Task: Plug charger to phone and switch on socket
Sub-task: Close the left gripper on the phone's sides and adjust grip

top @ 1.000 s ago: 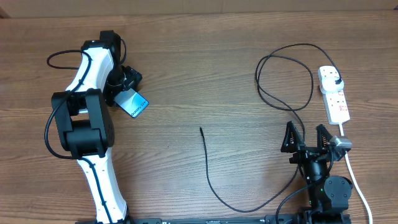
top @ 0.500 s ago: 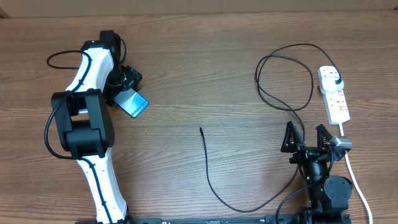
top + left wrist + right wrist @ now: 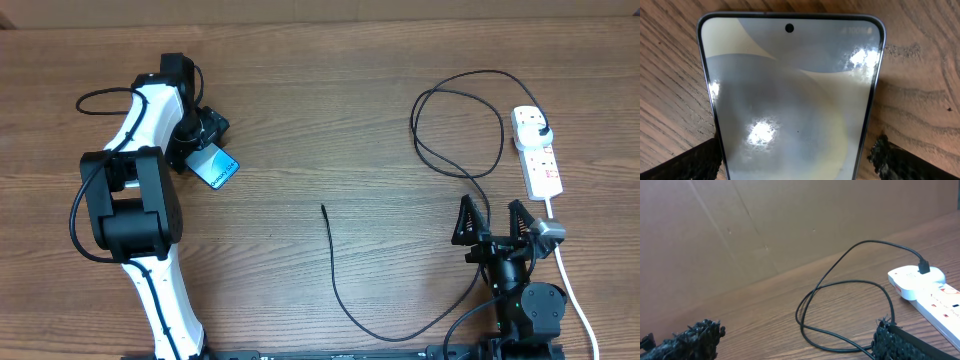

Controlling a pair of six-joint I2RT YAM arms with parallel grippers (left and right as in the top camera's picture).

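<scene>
The phone (image 3: 218,168) lies flat on the table at the left, its light screen up. It fills the left wrist view (image 3: 790,85). My left gripper (image 3: 198,150) is open and straddles the phone's near end (image 3: 797,162). One finger sits against the phone's left edge, and a strip of wood shows by the other. The black charger cable (image 3: 335,275) has its free tip at mid-table (image 3: 323,207). It loops right to a black plug (image 3: 541,127) seated in the white power strip (image 3: 540,165). My right gripper (image 3: 493,222) is open and empty by the cable loop (image 3: 850,325), its fingertips (image 3: 792,340) wide apart.
The strip's thick white cord (image 3: 572,285) runs down past the right arm's base. A brown cardboard wall (image 3: 765,225) stands behind the table. The strip (image 3: 932,292) lies at the right wrist view's right edge.
The left arm has shifted very slightly. The phone, the cable and the right arm have not moved.
</scene>
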